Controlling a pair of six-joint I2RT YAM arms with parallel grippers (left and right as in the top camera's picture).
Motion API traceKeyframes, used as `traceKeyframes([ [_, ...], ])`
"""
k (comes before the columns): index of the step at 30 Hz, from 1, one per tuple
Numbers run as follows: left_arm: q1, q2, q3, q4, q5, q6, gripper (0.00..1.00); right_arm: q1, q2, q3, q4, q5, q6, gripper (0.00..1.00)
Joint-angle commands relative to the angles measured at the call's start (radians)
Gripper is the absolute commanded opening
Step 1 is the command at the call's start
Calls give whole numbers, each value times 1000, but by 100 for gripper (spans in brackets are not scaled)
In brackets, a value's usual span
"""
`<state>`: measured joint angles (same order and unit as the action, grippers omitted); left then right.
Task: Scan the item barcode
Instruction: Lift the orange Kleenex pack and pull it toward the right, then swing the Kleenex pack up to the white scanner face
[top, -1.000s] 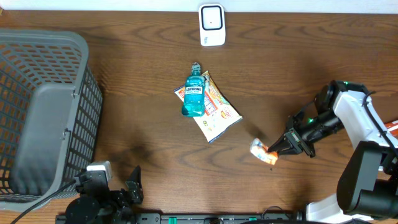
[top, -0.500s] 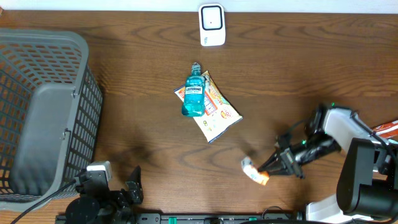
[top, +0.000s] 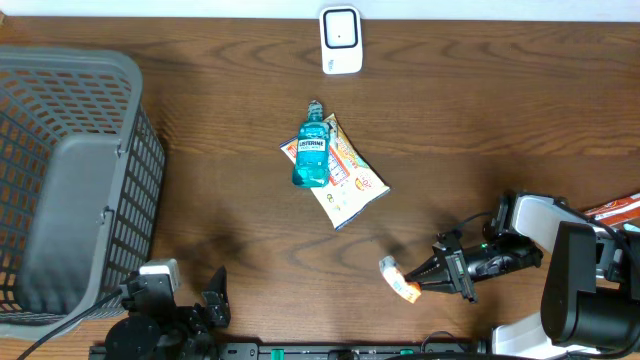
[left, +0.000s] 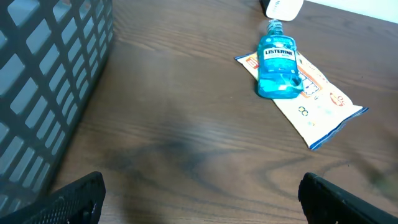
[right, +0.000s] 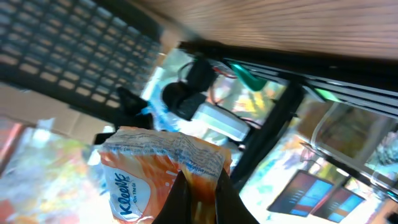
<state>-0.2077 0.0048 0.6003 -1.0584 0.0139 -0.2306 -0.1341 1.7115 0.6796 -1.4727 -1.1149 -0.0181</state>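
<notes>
Lettering on tissue packet (right: 149, 163) reads only from right wrist.

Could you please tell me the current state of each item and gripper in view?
Right gripper: shut on the tissue pack.
Tissue pack: pinched at one end, near the table's front edge.
Left gripper: open, holding nothing.
Mouthwash bottle: lying on the snack packet.
Snack packet: flat on the table, partly under the bottle.
Basket: upright, at the left.
White scanner: at the far edge, untouched.

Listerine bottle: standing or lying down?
Lying down: the Listerine bottle rests flat on the snack packet, label up, cap pointing toward the white scanner.
</notes>
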Motion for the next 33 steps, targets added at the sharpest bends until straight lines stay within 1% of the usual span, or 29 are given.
traceKeyframes([
  [1,-4,0,4,0,1,16,99,27,-19,7,0,-214,-97,1],
  [4,-4,0,4,0,1,16,99,60,-25,34,0,-421,-254,2],
  [5,-4,0,4,0,1,16,99,70,-25,57,-8,-445,-285,1],
  [9,-4,0,4,0,1,16,99,75,-25,188,18,-444,-333,1],
  [15,-4,0,4,0,1,16,99,105,-25,421,30,-444,-322,1],
  [19,-4,0,4,0,1,16,99,151,-25,565,172,-401,-402,1],
  [22,-4,0,4,0,1,16,99,212,-25,622,395,-253,-394,2],
  [23,-4,0,4,0,1,16,99,243,-25,627,494,-171,-352,2],
  [25,-4,0,4,0,1,16,99,303,-24,627,689,14,-213,2],
  [26,-4,0,4,0,1,16,99,341,-24,626,784,130,-138,1],
  [27,-4,0,4,0,1,16,99,373,-24,626,858,229,-111,1],
  [33,-4,0,4,0,1,16,99,599,-10,614,1316,1040,-109,1],
])
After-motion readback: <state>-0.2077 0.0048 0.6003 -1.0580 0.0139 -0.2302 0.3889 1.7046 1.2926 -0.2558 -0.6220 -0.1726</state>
